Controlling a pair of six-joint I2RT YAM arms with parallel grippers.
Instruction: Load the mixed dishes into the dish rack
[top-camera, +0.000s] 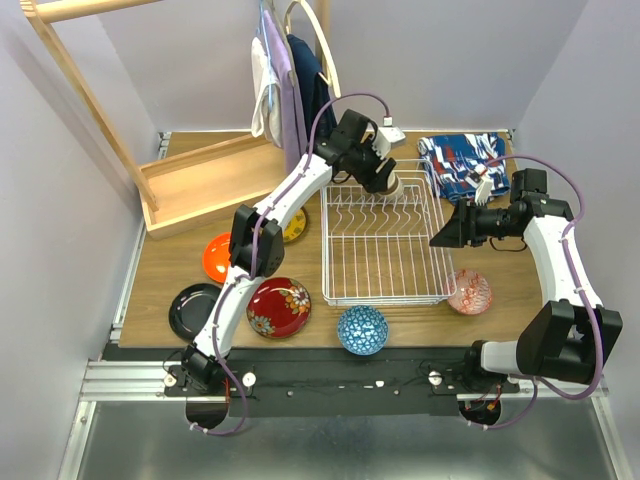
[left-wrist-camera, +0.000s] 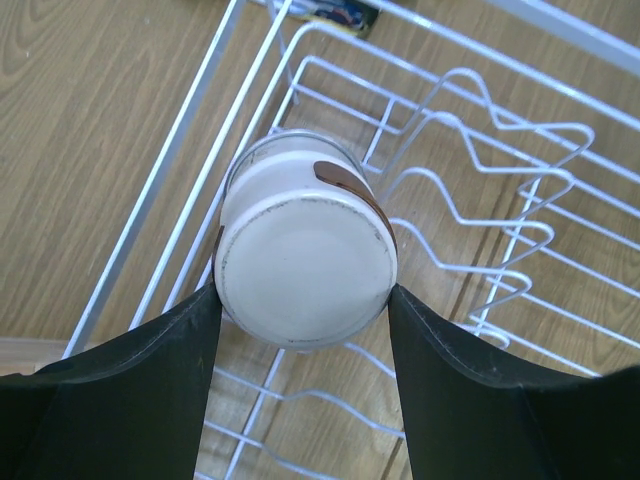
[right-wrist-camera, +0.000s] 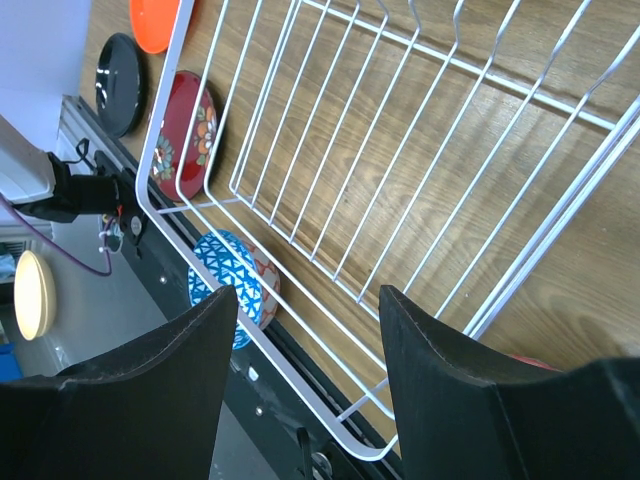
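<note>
My left gripper (top-camera: 385, 180) is shut on the grey-beige cup (left-wrist-camera: 305, 255), upside down with its base toward the wrist camera, over the back of the white dish rack (top-camera: 385, 245) beside the tines (left-wrist-camera: 470, 200). My right gripper (top-camera: 440, 238) is open and empty above the rack's right edge; in its wrist view (right-wrist-camera: 308, 300) the rack's wires (right-wrist-camera: 350, 150) lie below. On the table are the orange plate (top-camera: 216, 257), black plate (top-camera: 192, 310), red floral plate (top-camera: 278, 306), blue bowl (top-camera: 362, 330) and pink bowl (top-camera: 470, 292). The yellow-patterned plate (top-camera: 295, 226) is partly hidden by the left arm.
The blue-red patterned cloth (top-camera: 460, 165) lies at the back right. A wooden frame (top-camera: 200, 185) stands at the back left, with garments hanging behind the rack (top-camera: 290, 80). The right wrist view shows the blue bowl (right-wrist-camera: 228, 285), red plate (right-wrist-camera: 185, 135) and black plate (right-wrist-camera: 120, 70).
</note>
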